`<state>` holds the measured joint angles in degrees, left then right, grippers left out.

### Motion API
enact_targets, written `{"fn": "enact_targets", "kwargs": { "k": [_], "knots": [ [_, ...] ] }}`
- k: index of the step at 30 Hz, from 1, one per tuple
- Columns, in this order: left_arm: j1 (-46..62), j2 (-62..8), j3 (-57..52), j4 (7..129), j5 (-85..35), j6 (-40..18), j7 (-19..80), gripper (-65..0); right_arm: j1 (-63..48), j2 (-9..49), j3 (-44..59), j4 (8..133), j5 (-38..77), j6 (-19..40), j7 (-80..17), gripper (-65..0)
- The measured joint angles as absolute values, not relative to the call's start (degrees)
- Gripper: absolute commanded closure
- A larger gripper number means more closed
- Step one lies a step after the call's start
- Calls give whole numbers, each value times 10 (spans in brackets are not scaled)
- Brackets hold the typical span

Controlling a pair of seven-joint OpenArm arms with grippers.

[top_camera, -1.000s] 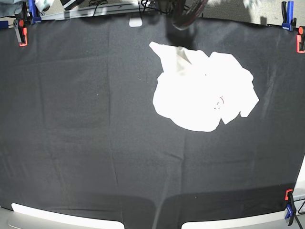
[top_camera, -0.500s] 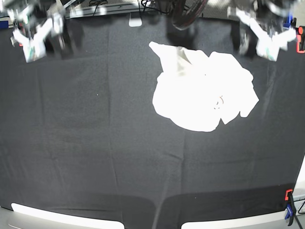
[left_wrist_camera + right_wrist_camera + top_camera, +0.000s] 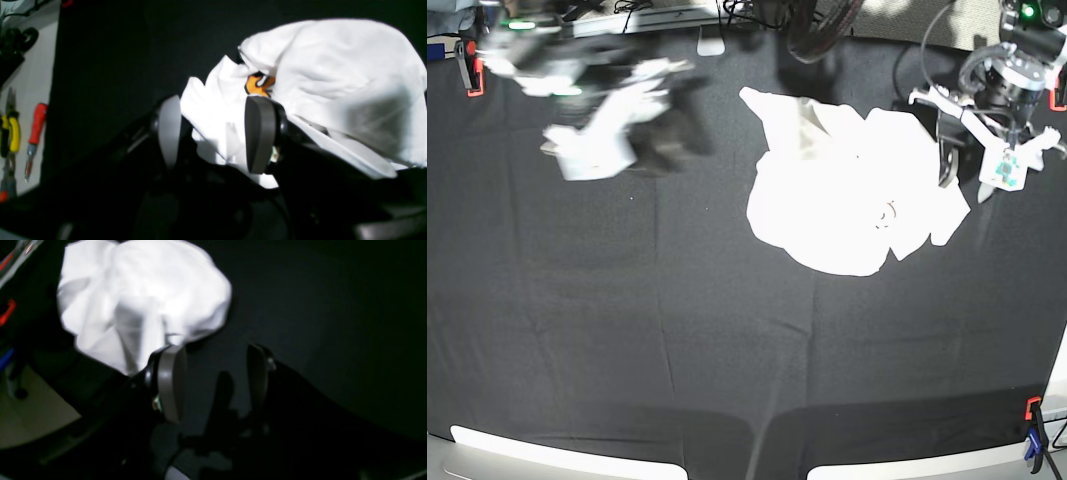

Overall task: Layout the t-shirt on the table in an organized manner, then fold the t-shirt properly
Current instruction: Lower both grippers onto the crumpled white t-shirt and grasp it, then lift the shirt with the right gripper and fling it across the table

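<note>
T-shirt (image 3: 852,190) lies crumpled, right of centre on table (image 3: 627,330). Both arms have just swung in; left gripper (image 3: 213,133) & right gripper (image 3: 210,383), jaws spread, empty—grasp looks imminent.

red-handled screwdriver (image 3: 34,128), yellow-handled pliers (image 3: 12,128), black cables (image 3: 632,8)

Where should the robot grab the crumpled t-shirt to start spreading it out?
Probably the loose edge of the t-shirt nearest the open left hand, coming from that side: thin flaps stick out there, easy to pinch. The middle is one bunched heap on the table.
</note>
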<state>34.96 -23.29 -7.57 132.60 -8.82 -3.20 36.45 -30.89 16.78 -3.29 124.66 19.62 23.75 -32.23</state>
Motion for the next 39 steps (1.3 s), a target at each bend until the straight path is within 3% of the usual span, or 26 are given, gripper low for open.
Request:
{"fn": "enact_targets", "kwargs": {
  "k": [9,17,23,39],
  "knots": [
    [349,-233,-76,1326,-88,-32,364,-288,-266,84,-130,1127,123,238,-302,-290],
    [349,-233,-76,1326,-88,-32,364,-288,-268,83,-161,1078,128,236,-298,-290],
    [349,-233,-76,1326,-88,-32,364,-288,-265,83,-161,1079,128,230,-285,-157],
    [349,-233,-76,1326,-88,-32,364,-288,-244,82,-161,1079,128,230,-259,-157]
  ]
}}
